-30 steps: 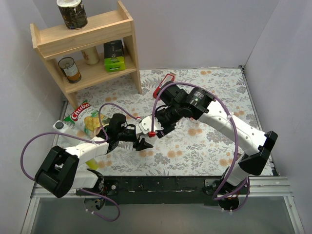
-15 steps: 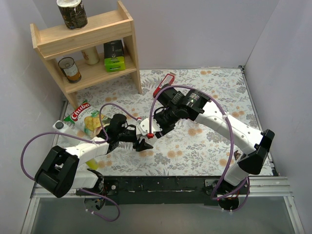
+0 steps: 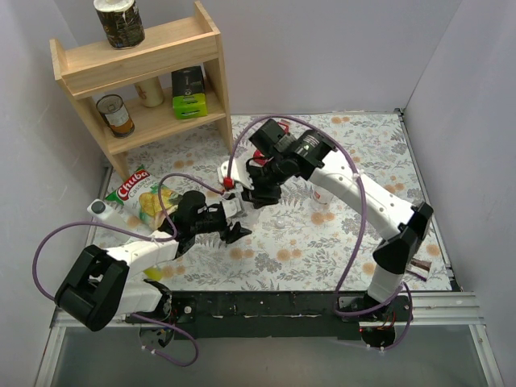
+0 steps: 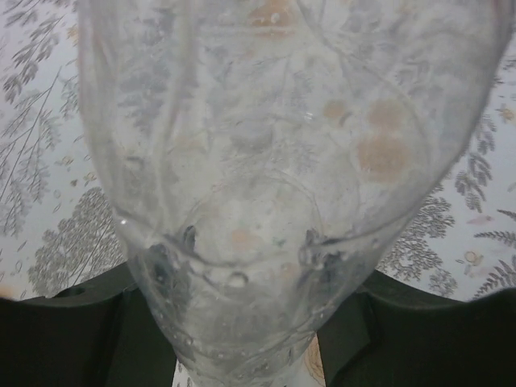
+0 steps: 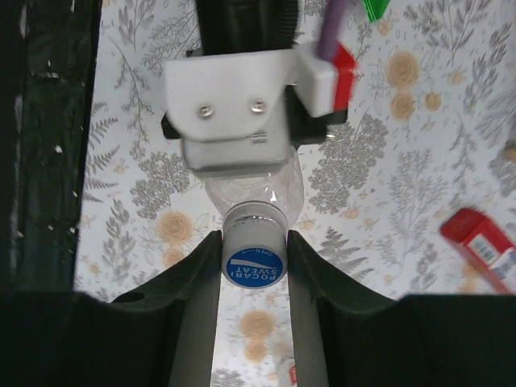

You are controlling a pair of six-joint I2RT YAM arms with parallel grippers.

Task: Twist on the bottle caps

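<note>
My left gripper (image 3: 228,228) is shut on the plain clear bottle (image 4: 258,201), which fills the left wrist view; its dark fingers (image 4: 97,330) flank the bottle's lower part. In the right wrist view, my right gripper (image 5: 254,266) is shut on the blue-and-white cap (image 5: 254,262), which sits on the clear bottle's neck (image 5: 266,187). In the top view my right gripper (image 3: 244,193) meets the left one near the table's middle left. A small pale bottle (image 3: 321,196) stands behind the right arm. The pale cap lies on its own on the cloth.
A wooden shelf (image 3: 141,76) with cans and a green box stands at the back left. A chips bag (image 3: 139,196) lies at the left edge. A flat red box (image 5: 481,244) lies on the floral cloth (image 3: 355,234). Cables loop over both arms.
The right arm's wrist has swung up and left, its red knob moving from below the gripper to its upper left. The left gripper with the bottle has stayed almost in place.
</note>
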